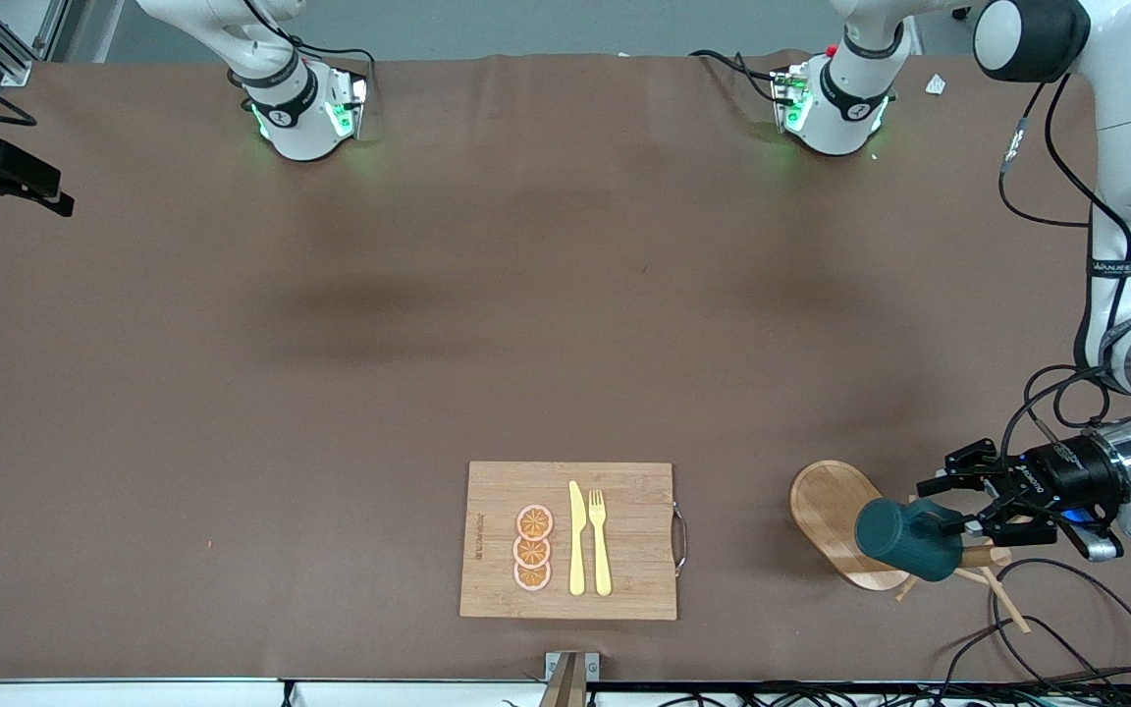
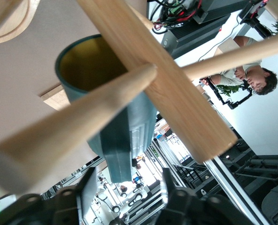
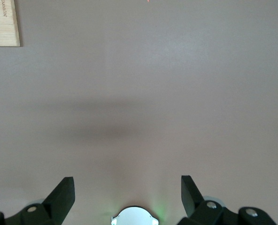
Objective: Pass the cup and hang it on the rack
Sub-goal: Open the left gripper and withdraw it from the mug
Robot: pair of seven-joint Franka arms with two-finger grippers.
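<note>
Across the brown table (image 1: pixel 330 393), a wooden cutting board (image 1: pixel 634 491) is laid near the front camera, bearing three orange slices (image 1: pixel 532 548), a yellow knife (image 1: pixel 576 538) and a yellow fork (image 1: pixel 600 540). Toward the left arm's end, the rack (image 1: pixel 826 506) is stood on its oval base. The cup (image 1: pixel 904 539) is hung on one of its pegs (image 2: pixel 82 122), mouth toward the pole. The left gripper (image 1: pixel 968 501) is held just beside the cup, jaws parted, nothing gripped. The right gripper (image 3: pixel 127 192) is kept waiting over bare table, jaws wide open.
</note>
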